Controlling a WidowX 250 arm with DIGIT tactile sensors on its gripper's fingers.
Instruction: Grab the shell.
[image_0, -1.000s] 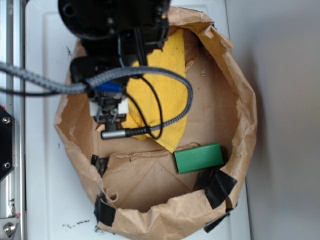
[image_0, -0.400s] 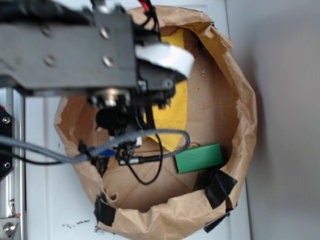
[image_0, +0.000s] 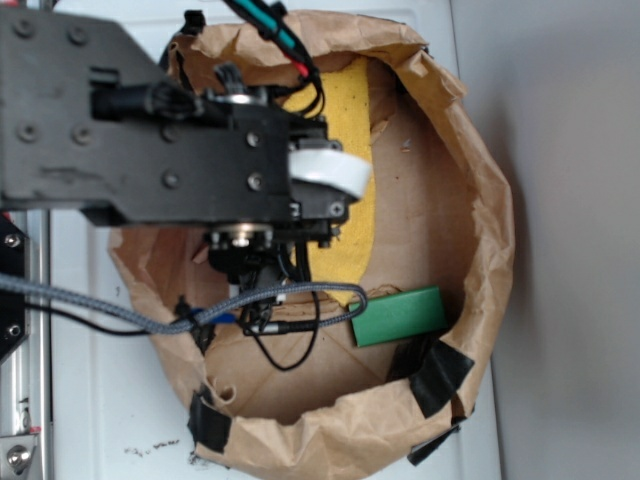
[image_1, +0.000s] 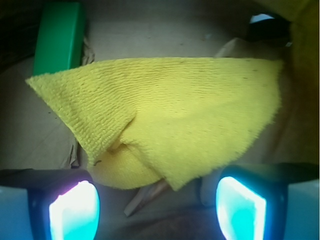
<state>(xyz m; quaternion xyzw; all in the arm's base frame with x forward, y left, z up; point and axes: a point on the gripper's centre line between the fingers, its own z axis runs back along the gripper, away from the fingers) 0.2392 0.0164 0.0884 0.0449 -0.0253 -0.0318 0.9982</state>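
With the fingers (image_1: 235, 212) spread open, they could pinch the yellow terry cloth (image_1: 170, 115) covering most of the shell (image_1: 145, 196).

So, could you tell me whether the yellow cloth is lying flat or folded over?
Folded. In the wrist view the yellow cloth has one flap doubled over itself, with a crease running diagonally near its lower edge.

The exterior view looks straight down on the paper bag (image_0: 480, 180); the wrist view sits close inside it, sharing the yellow cloth (image_1: 175, 115).
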